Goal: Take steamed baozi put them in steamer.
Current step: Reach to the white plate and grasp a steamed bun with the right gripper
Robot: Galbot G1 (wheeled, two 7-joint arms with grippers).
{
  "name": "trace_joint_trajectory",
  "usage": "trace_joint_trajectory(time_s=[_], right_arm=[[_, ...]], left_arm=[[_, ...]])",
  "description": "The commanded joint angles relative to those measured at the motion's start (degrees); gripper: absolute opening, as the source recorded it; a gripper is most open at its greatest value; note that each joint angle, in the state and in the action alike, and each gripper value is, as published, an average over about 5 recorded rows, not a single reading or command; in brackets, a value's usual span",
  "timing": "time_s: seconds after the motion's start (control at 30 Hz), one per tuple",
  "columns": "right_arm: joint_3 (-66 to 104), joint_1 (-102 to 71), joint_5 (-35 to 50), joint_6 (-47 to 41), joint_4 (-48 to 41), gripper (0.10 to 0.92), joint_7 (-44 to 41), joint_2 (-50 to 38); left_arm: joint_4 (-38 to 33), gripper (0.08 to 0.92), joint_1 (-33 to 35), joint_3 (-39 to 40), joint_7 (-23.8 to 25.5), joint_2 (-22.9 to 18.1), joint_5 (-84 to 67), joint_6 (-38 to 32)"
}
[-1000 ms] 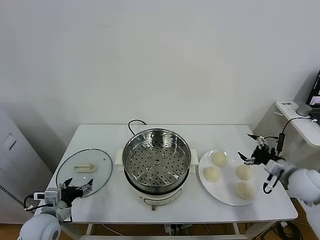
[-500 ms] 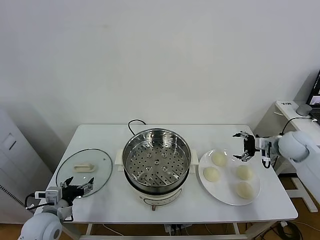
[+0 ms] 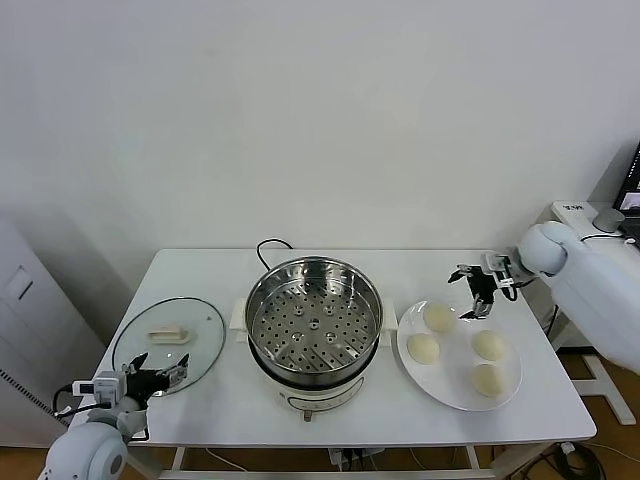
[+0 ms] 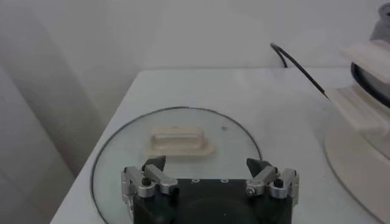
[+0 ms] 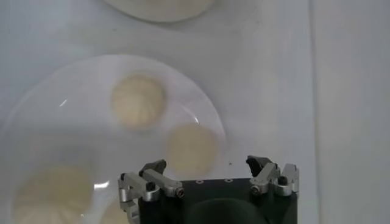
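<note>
The steamer (image 3: pixel 313 315), a shiny steel pot with a perforated tray and nothing on it, stands mid-table. Several cream-white steamed baozi (image 3: pixel 438 317) lie on a white plate (image 3: pixel 456 345) to its right. My right gripper (image 3: pixel 472 290) hovers open over the plate's far edge, just behind the nearest baozi. In the right wrist view the open right gripper (image 5: pixel 206 164) frames one baozi (image 5: pixel 191 148), with another (image 5: pixel 138 100) farther off on the plate (image 5: pixel 79 122). My left gripper (image 3: pixel 155 375) rests open at the table's front left; in the left wrist view the left gripper (image 4: pixel 205 163) holds nothing.
A round glass lid (image 3: pixel 168 342) with a cream handle (image 4: pixel 181 141) lies flat left of the steamer, just ahead of the left gripper. The steamer's black cord (image 3: pixel 268 248) loops behind it. A side desk (image 3: pixel 600 240) stands beyond the table's right edge.
My right gripper has come down from the plate's right side and swung left and back to the plate's far edge. The left arm has stayed put.
</note>
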Motion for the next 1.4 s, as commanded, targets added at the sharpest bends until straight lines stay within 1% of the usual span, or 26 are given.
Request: trace_joint_trajectory(time_s=[0.03,0.57,0.67,1.03,1.1,1.27,1.4], right_arm=[[-2.43,1.60,-5.03,2.27,-9.14,0.823,-1.15,6.32],[4.40,-3.54,-8.77,2.46,-13.10,0.822,1.39,9.80],[5.22,-3.78,-8.90,2.29,-13.63,0.805,1.82,10.21],[6.12,-4.09,-8.88,1.83,-13.20,0.669,0.87,10.41],[6.00,-3.89,-8.88,1.79,-13.01,0.654,0.61,10.27],[5.10,-3.39,-8.76,1.86,-11.85,0.541,-0.05,9.56],[3.80,-2.74,-7.45,1.90,-9.73,0.477,-0.47,8.16]], left_arm=[[0.30,0.823,-0.10,0.08,0.09,0.19,-0.01,0.01],[0.65,0.823,-0.13,0.45,0.12,0.45,-0.04,-0.01],[0.48,0.823,-0.06,0.54,0.10,0.31,0.00,-0.01],[-0.40,0.823,0.47,0.41,-0.05,0.10,0.01,0.03],[-0.52,0.823,0.56,0.40,-0.08,0.04,0.01,0.05],[-0.87,0.823,0.69,0.37,-0.17,-0.26,0.01,0.17],[-1.19,0.823,0.83,0.32,-0.23,-0.63,0.01,0.29]])
